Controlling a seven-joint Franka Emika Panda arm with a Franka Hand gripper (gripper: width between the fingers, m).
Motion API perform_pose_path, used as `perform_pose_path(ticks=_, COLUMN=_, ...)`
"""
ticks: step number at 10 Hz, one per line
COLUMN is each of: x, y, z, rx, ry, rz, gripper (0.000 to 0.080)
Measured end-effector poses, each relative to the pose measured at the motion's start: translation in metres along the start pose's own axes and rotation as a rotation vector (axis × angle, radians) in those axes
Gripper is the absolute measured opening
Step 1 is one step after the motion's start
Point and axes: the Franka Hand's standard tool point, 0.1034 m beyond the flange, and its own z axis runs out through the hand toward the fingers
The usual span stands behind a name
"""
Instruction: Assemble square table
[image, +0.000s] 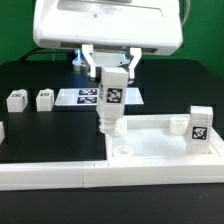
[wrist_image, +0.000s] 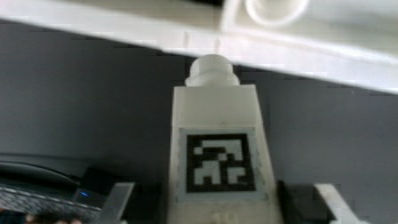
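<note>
My end effector (image: 112, 80) is clenched on a white leg (image: 111, 112), which hangs upright with its tag facing the exterior camera. To its right in the exterior view lies the square table top (image: 160, 146), with a round corner socket (image: 122, 150) just right of the leg's lower end; I cannot tell whether they touch. In the wrist view the fingers (wrist_image: 107, 200) flank the leg, its rounded peg (wrist_image: 214, 72) pointing at the top. A second leg (image: 200, 125) stands on the top, well to the exterior view's right of the end effector. A third leg (image: 44, 99) and a fourth leg (image: 15, 99) sit on the black table (image: 40, 135), off to its left, with the marker board (image: 88, 97) behind it.
</note>
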Motion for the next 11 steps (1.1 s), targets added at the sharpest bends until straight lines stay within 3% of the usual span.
perform_pose_path(ticks=1, x=0.005, y=-0.008, z=0.001, rx=0.014, ry=-0.006, rz=0.017, gripper=0.0291)
perform_pose_path(ticks=4, x=0.003, y=-0.007, z=0.001, rx=0.012, ry=-0.007, rz=0.011, gripper=0.0291)
perform_pose_path(ticks=5, x=0.001, y=-0.005, z=0.001, rx=0.011, ry=-0.012, rz=0.000, gripper=0.0291)
perform_pose_path(ticks=6, x=-0.018, y=0.013, z=0.002, rx=0.013, ry=-0.048, rz=-0.038, gripper=0.0291)
perform_pose_path(ticks=7, x=-0.028, y=0.016, z=0.005, rx=0.033, ry=-0.057, rz=0.001, gripper=0.0291)
perform_pose_path(ticks=8, x=-0.035, y=0.010, z=0.010, rx=0.066, ry=-0.077, rz=-0.005, gripper=0.0291)
perform_pose_path(ticks=9, x=-0.041, y=0.013, z=0.013, rx=0.102, ry=-0.111, rz=-0.012, gripper=0.0291)
perform_pose_path(ticks=11, x=-0.039, y=-0.001, z=0.014, rx=0.127, ry=-0.109, rz=0.019, gripper=0.0291)
